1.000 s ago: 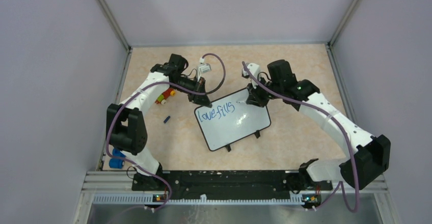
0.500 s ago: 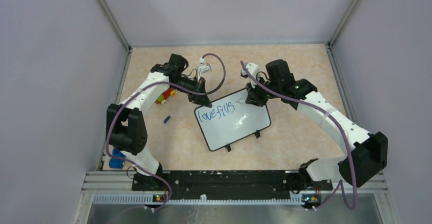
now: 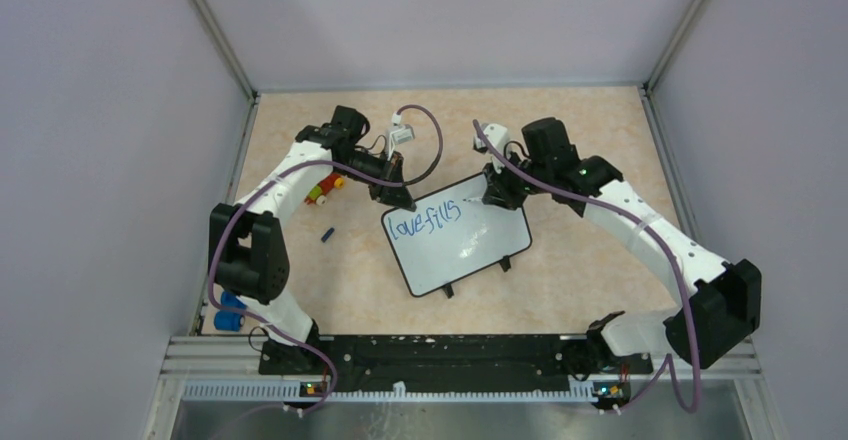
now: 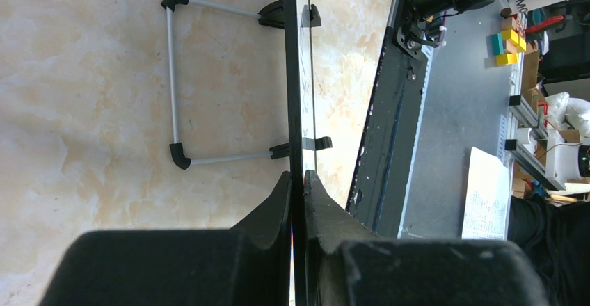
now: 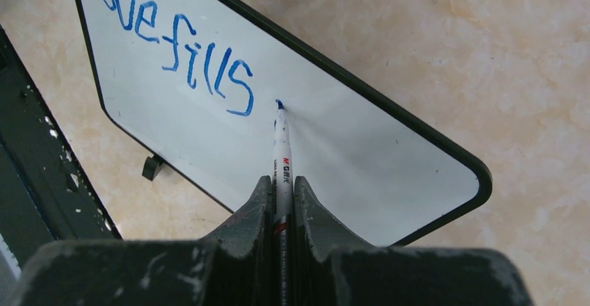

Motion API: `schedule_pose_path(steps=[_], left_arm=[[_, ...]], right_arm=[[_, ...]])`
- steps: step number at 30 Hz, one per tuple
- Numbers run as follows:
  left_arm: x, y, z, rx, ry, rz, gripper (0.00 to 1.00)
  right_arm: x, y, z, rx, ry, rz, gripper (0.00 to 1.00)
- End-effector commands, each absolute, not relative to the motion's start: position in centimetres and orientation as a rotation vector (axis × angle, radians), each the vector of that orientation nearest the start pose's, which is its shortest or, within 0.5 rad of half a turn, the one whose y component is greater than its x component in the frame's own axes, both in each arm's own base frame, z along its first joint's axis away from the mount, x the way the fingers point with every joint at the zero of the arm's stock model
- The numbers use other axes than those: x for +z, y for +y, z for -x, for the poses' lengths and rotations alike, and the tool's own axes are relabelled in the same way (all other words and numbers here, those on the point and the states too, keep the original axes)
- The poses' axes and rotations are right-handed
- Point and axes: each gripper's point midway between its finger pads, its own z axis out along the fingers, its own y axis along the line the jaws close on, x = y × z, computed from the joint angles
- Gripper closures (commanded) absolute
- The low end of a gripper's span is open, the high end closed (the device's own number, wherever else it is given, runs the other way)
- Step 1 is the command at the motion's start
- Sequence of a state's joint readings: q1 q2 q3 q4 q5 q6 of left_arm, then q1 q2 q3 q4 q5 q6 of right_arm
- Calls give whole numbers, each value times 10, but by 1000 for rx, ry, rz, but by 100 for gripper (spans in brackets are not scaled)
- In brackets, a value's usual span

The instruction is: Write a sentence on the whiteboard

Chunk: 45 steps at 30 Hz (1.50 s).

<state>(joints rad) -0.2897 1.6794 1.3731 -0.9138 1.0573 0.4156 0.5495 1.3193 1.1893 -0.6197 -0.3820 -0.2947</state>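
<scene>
At the middle of the worktop [image 3: 590, 150], the whiteboard [image 3: 470, 250] sits slanted between your two arms. The left claw [image 4: 297, 181] pinches its far left corner, fingers pressed together on the thin black frame. Your right claw [image 5: 282, 188] is closed on a white marker [image 5: 281, 146], whose tip touches the board just right of the last letter. The sentence [image 3: 424, 222] reads "love fills" in blue along the far edge, so you look partway through, with more words probably due. Next, I judge, you should start the following word right of the "s", or drop to a second line nearer you, keeping light, even pressure while the left claw steadies the board. The marker barrel shows a red "M&G"; its smaller print is unreadable
</scene>
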Motion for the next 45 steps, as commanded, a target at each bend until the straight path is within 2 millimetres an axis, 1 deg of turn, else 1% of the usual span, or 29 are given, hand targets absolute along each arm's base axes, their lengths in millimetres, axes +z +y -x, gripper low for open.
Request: schedule_pose_path(steps=[1,9,18,27,32,36,45], left_arm=[[191,-239,-268,-1422,2102,-1106,100],[191,-239,-268,-1422,2104,-1105,100],[191,-239,-268,-1423,2102,-1107,100],[191,-239,-267,-1421,2097,-1110,100],[191,-238,-267,-1421,2100,-1109,100],[191,-239,-268,-1419,2097,-1110,100],[191,-239,-268,-1421,2101,-1109,100]], right_arm=[[201,223,-279,522,2023,1098,100],[198,222,-275,532,2026,1115,100],[221,222,-293,475,1986,1072,100],[233,223,-300,472,1965,1050,100],[228,223,-298,479,1974,1064,100],[217,222,-293,487,2001,1080,100],[206,217,-281,501,2029,1109,100]])
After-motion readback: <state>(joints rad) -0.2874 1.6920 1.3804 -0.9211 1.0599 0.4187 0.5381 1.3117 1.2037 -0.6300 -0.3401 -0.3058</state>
